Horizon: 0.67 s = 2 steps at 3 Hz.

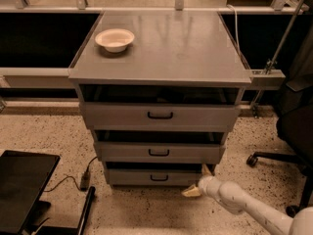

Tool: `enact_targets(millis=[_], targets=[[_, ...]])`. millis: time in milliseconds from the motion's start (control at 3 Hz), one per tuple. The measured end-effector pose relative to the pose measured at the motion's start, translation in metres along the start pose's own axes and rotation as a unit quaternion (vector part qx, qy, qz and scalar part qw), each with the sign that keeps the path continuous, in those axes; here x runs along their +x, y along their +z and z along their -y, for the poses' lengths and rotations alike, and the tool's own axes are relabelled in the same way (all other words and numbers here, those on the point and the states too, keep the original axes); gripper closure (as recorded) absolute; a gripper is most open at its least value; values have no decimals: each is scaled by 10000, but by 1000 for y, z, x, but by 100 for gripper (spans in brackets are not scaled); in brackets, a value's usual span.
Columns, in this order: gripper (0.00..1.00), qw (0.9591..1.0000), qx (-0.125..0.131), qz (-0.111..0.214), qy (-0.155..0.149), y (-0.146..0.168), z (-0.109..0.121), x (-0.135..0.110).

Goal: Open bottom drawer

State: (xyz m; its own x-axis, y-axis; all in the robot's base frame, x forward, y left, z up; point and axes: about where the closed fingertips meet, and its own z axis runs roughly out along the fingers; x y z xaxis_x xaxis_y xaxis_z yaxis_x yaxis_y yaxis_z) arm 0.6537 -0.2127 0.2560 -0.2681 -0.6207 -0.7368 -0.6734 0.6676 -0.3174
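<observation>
The gripper (pixel 199 180) is hovering low above the floor, fingers spread, pinching nothing. The bottom drawer (pixel 132 177) is sitting just left of it, its black handle (pixel 159 177) lying further left.

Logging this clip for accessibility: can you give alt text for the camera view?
The arm's open gripper sits low by the right end of the bottom drawer of a grey three-drawer cabinet. A white bowl rests on top.

The cabinet (pixel 171 48) is viewed from above and in front, fairly near, its drawer fronts faced; the gripper (pixel 199 181) is seen low right, beside the bottom drawer (pixel 142 178).
</observation>
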Motion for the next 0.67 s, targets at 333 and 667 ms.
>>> enact_targets(millis=[333, 667], targets=[[0, 9990, -391, 232, -16, 50, -29, -18], [0, 9970, -608, 481, 3, 101, -38, -39]])
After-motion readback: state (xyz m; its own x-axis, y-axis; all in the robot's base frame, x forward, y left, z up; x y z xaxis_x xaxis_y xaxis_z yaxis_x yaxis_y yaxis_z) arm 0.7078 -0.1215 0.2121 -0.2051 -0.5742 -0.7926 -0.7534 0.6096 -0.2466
